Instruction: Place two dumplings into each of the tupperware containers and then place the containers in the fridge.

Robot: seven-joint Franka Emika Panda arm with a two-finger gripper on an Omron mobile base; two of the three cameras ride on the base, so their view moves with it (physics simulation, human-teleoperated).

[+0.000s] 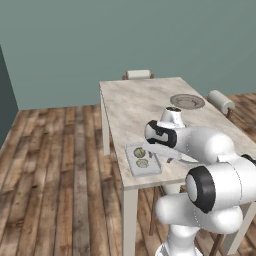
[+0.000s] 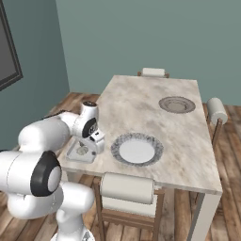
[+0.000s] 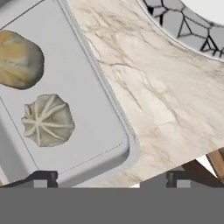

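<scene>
A shallow pale grey tupperware container [image 1: 150, 169] [image 2: 73, 153] [image 3: 92, 74] sits at the table's near corner. Two dumplings lie inside it and are apart from each other: a tan-olive lump [image 3: 19, 59] [image 1: 139, 152] and a paler pleated one [image 3: 48, 120] [image 1: 142, 163]. My gripper [image 1: 162, 156] [image 2: 94, 148] [image 3: 111, 180] hovers just above the container's edge, open. Its dark fingertips [image 3: 43, 178] are spread wide with nothing between them. The fridge is out of view.
The marble table [image 1: 135, 100] [image 2: 146, 108] holds a patterned plate with a white centre [image 2: 136, 149] [image 3: 175, 22] beside the container. A round grey plate [image 1: 187, 101] [image 2: 176, 104] lies farther back. Chairs stand at the near [image 2: 127, 188], far [image 1: 138, 74] and right [image 2: 217, 110] sides.
</scene>
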